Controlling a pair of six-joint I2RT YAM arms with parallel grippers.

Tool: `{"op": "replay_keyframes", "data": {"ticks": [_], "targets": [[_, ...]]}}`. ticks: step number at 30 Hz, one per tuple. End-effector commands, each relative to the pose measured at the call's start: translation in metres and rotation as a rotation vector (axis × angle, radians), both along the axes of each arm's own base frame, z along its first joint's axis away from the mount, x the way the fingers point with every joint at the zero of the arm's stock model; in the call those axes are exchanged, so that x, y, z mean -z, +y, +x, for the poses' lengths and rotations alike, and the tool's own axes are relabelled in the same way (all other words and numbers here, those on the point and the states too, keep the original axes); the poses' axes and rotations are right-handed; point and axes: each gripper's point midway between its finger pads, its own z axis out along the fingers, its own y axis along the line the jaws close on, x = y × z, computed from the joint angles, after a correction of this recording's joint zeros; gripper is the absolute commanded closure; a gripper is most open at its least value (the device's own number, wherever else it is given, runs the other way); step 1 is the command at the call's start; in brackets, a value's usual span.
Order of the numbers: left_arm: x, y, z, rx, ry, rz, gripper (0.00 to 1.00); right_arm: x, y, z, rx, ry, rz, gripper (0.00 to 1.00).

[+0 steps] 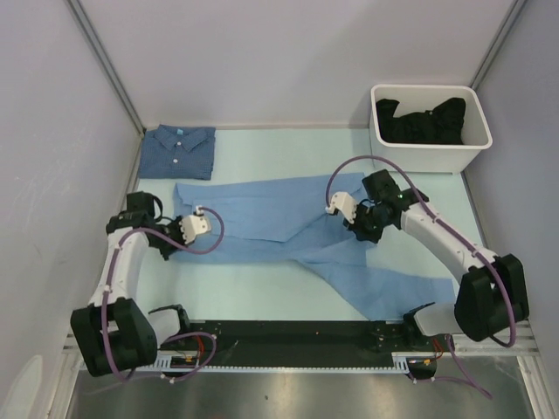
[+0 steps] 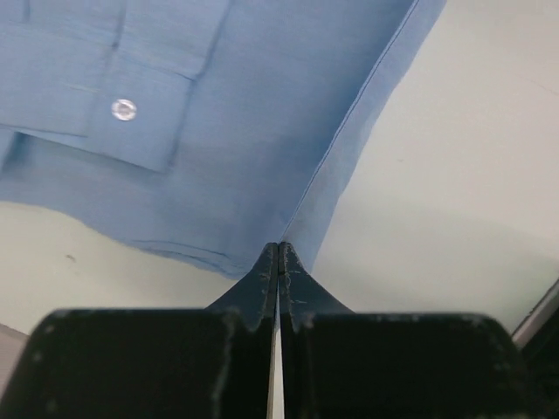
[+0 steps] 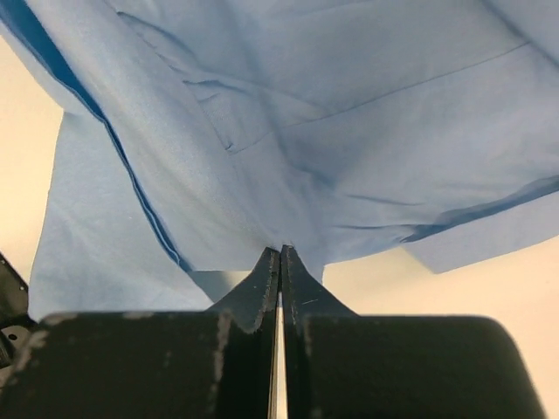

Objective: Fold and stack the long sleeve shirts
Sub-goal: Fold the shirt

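The folded denim-blue shirt lies in the far left corner. The left gripper is pinched together on a hem of the light sky-blue shirt, which is spread across the table's middle. The right gripper is clamped on another edge. Both bites look thin, so an uneven pull could slip the cloth free or skew the fold. The part trailing toward the near edge could drag.

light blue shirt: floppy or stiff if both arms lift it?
Likely floppy: the light blue shirt lies creased, so it should sag between left gripper and right gripper. Probably light, thin cloth. Its trailing end may drag.
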Motion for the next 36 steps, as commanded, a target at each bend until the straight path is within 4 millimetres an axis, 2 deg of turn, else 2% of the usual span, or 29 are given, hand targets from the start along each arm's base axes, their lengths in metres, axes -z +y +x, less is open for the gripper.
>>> {"op": "replay_keyframes", "data": {"ticks": [1,2,3,4,5,6,7,8,9,12,14,15,16,17,18,19,20,22,23,25,26,27,28,29,31,32,33,35,36], "targets": [[-0.026,-0.002,0.045,-0.042,-0.074,-0.080,1.00,-0.012,0.008,0.028,-0.027,-0.014,0.020,1.00],[-0.028,-0.002,0.053,-0.053,-0.079,-0.090,1.00,-0.017,0.011,0.039,-0.034,-0.033,0.025,1.00],[-0.032,-0.001,0.062,-0.060,-0.089,-0.096,1.00,-0.011,0.010,0.044,-0.031,-0.014,0.018,1.00],[-0.028,0.000,0.067,-0.066,-0.069,-0.106,1.00,-0.009,0.010,0.050,-0.028,-0.009,0.016,1.00],[-0.026,0.000,0.074,-0.073,-0.063,-0.107,1.00,-0.017,0.014,0.061,-0.029,-0.027,0.031,1.00],[-0.028,0.001,0.081,-0.075,-0.070,-0.108,1.00,-0.008,0.013,0.068,-0.019,-0.002,0.021,1.00],[-0.022,0.002,0.086,-0.085,-0.052,-0.110,1.00,-0.008,0.015,0.074,-0.016,0.004,0.023,1.00],[-0.022,0.002,0.091,-0.086,-0.056,-0.110,1.00,-0.016,0.017,0.086,-0.017,-0.015,0.031,1.00],[-0.023,0.003,0.096,-0.089,-0.059,-0.109,1.00,-0.005,0.017,0.092,-0.010,0.013,0.020,1.00],[-0.014,0.003,0.104,-0.093,-0.042,-0.106,1.00,-0.004,0.018,0.109,-0.004,0.012,0.011,1.00],[-0.006,0.004,0.110,-0.108,-0.031,-0.103,1.00,0.008,0.017,0.118,0.012,0.041,-0.002,1.00],[-0.003,0.005,0.112,-0.118,-0.024,-0.102,1.00,0.005,0.019,0.121,0.012,0.042,-0.002,0.98],[-0.001,0.006,0.113,-0.135,-0.017,-0.105,0.98,0.012,0.019,0.123,0.015,0.065,-0.009,0.95],[0.005,0.008,0.116,-0.151,-0.006,-0.098,0.93,0.012,0.020,0.123,0.013,0.071,-0.009,0.85],[0.006,0.009,0.117,-0.165,-0.005,-0.098,0.81,0.012,0.020,0.122,0.014,0.084,-0.013,0.75],[0.008,0.011,0.117,-0.191,0.008,-0.101,0.73,0.012,0.018,0.122,0.031,0.093,-0.016,0.66],[0.008,0.013,0.120,-0.208,0.001,-0.099,0.68,0.011,0.015,0.121,0.041,0.102,-0.014,0.57],[0.003,0.015,0.121,-0.246,-0.006,-0.125,0.59,0.005,0.010,0.117,0.074,0.125,-0.002,0.48],[0.000,0.014,0.121,-0.256,-0.008,-0.140,0.56,-0.004,0.000,0.118,0.104,0.118,0.012,0.39],[-0.013,0.008,0.121,-0.257,-0.037,-0.185,0.48,-0.015,-0.014,0.108,0.144,0.156,0.043,0.29],[-0.019,0.005,0.119,-0.253,-0.048,-0.202,0.45,-0.021,-0.032,0.101,0.182,0.157,0.054,0.22],[-0.031,-0.003,0.118,-0.236,-0.077,-0.236,0.38,-0.024,-0.042,0.088,0.193,0.186,0.049,0.21],[-0.036,-0.011,0.115,-0.216,-0.081,-0.253,0.34,-0.022,-0.053,0.077,0.196,0.199,0.035,0.20],[-0.042,-0.017,0.113,-0.196,-0.091,-0.261,0.31,-0.018,-0.075,0.057,0.214,0.208,0.014,0.19],[-0.050,-0.036,0.106,-0.134,-0.109,-0.260,0.25,-0.007,-0.104,0.029,0.236,0.238,-0.053,0.16],[-0.052,-0.042,0.104,-0.111,-0.117,-0.259,0.25,0.006,-0.117,0.005,0.260,0.289,-0.077,0.15],[-0.052,-0.049,0.099,-0.091,-0.116,-0.260,0.23,0.002,-0.137,-0.006,0.300,0.273,-0.086,0.14],[-0.058,-0.067,0.091,-0.041,-0.124,-0.278,0.22,0.006,-0.158,-0.023,0.355,0.288,-0.113,0.12],[-0.056,-0.071,0.088,-0.029,-0.119,-0.287,0.20,0.009,-0.173,-0.039,0.411,0.313,-0.109,0.12]]}}
